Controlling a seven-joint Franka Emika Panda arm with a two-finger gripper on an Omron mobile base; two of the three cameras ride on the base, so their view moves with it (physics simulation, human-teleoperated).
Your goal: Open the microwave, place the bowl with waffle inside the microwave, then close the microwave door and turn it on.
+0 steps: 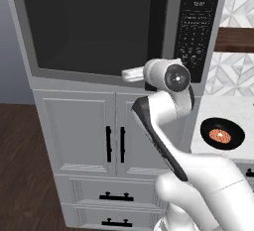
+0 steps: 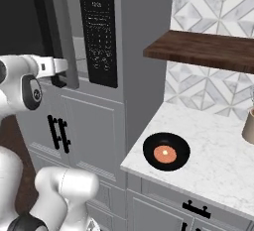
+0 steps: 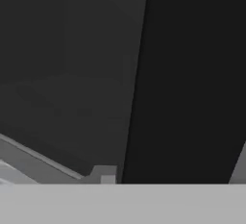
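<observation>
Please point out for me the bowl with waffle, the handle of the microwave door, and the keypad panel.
bowl with waffle (image 2: 166,151): right base view, on the waffle.
microwave door handle (image 2: 43,17): right base view, upper part of the black bar.
keypad panel (image 1: 197,31): left base view, among the buttons.

The large built-in grey microwave (image 1: 114,27) ran off the top of both base views, so its upper frame was cut away. The tall black vertical bar handle (image 2: 45,27) lost its lower end behind the white arm, and the two-finger gripper (image 2: 58,80) sat against it there, its fingers too hidden to read. In the hand view the handle was just a blurred black band, close up. The digits on the black keypad panel (image 1: 197,24) were too small to read. A tan cylindrical container (image 2: 248,125) was clipped by the right edge.
</observation>
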